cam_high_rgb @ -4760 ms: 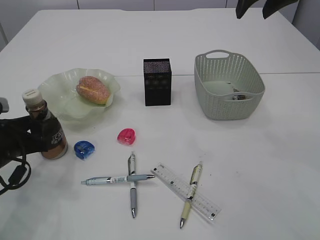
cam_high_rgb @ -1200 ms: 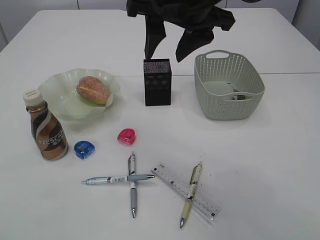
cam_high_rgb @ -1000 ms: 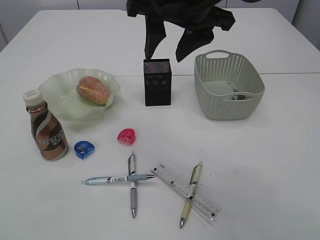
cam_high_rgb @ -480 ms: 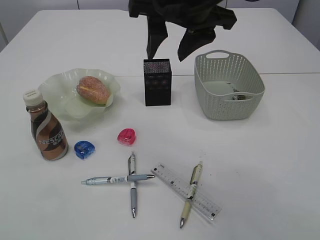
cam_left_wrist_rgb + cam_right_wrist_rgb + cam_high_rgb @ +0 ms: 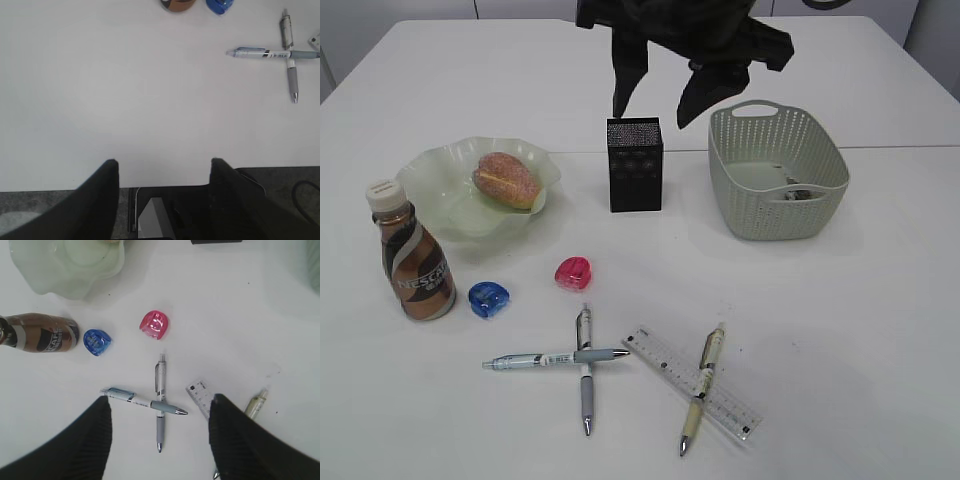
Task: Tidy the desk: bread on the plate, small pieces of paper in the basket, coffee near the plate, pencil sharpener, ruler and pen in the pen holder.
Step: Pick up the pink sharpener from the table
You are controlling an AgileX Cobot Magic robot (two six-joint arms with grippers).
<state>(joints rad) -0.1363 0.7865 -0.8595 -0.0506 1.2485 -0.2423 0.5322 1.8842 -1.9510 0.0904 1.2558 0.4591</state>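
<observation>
"NESCAFE" in white letters on the brown coffee bottle's label; ruler markings too fine to read

Bread on plate — coffee beside

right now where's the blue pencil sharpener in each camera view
Exterior view: the blue pencil sharpener sits low left, just right of the coffee bottle.
Left wrist view: only part of it shows, cut by the top edge, right of centre.
Right wrist view: left of centre, beside the bottle's base.
Shared landmark: the two crossed pens, at far right in the left wrist view and bottom centre in the right wrist view.
</observation>
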